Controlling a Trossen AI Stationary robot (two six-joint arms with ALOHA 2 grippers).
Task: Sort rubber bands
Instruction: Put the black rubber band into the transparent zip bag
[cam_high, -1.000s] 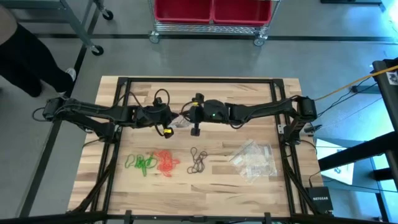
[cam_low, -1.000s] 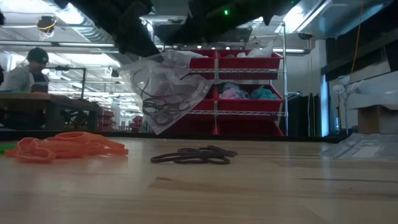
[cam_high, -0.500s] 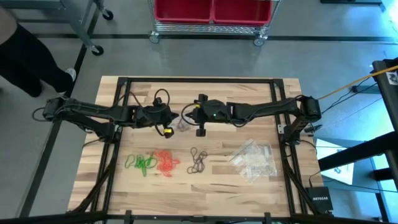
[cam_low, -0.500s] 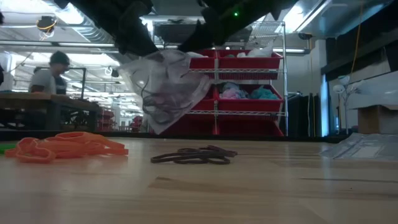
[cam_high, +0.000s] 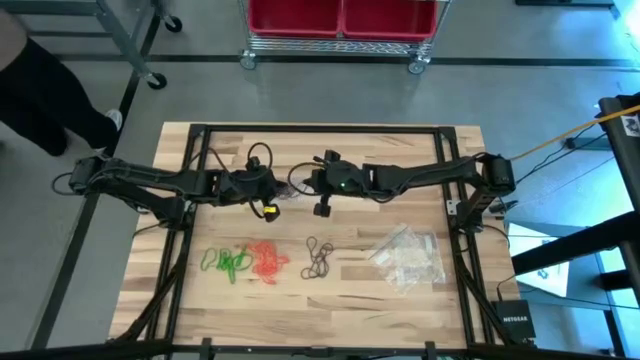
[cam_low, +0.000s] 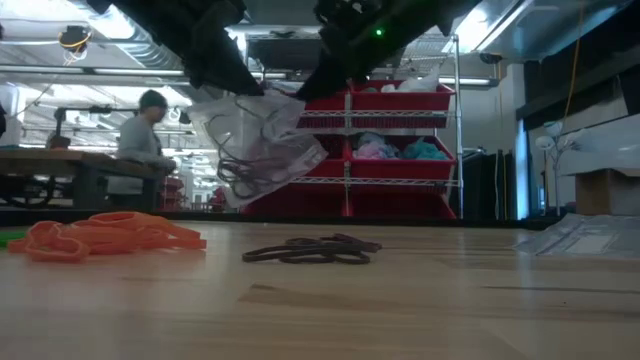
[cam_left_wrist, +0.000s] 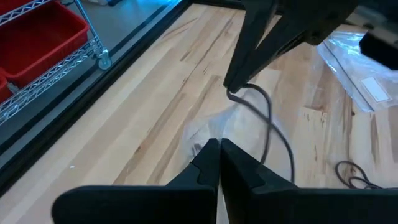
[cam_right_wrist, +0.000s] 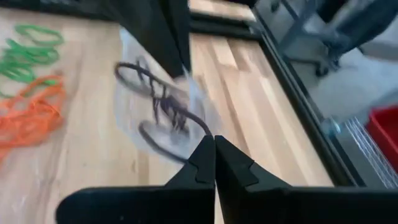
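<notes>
Left pincer (cam_left_wrist: 219, 163) (cam_right_wrist: 213, 160) clenched on clear bag (cam_low: 262, 140); black bands (cam_right_wrist: 165, 106) inside blurred.

Grey floor (cam_high: 300, 90), wire shelving (cam_low: 400, 150) with red bins (cam_high: 340, 15) beyond wooden table (cam_high: 350, 290)

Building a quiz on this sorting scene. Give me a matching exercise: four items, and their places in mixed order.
1. green rubber bands
2. orange rubber bands
3. loose black rubber bands
4. clear bag

A. held in the air by the left gripper
B. middle pile on the table
C. leftmost pile in the high view
D. lying on the table nearest the spare bags

Pairs: 1-C, 2-B, 3-D, 4-A
</notes>
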